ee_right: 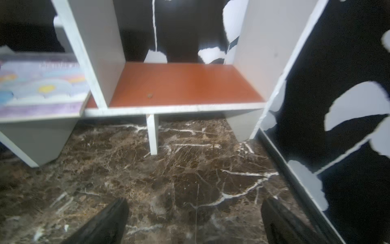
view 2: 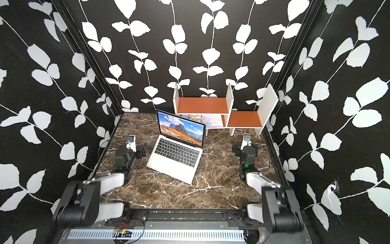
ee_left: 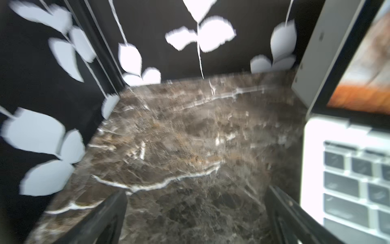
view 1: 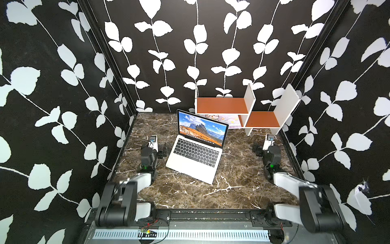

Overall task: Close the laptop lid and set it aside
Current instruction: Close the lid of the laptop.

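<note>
Left claw (ee_left: 197,196) and right claw (ee_right: 195,205) are hovering spread wide and empty over the marble bench (view 1: 232,188), flanking the laptop (view 1: 194,157), which is sitting angled mid-bench. The laptop lid (view 1: 202,128) is standing raised, its mountain wallpaper glowing. Behind it, a white shelf unit (view 1: 250,99) with orange boards is standing against the leaf-patterned back wall (view 1: 181,69).

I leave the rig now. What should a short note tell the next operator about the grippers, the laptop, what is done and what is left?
The left gripper is open and empty, beside the laptop, not touching it.
The right gripper is open and empty, facing the white shelf, away from the laptop.
The laptop lies on the marble table; its lid is up, screen lit.
Done: nothing yet. Left: close the lid, set the laptop aside.
</note>
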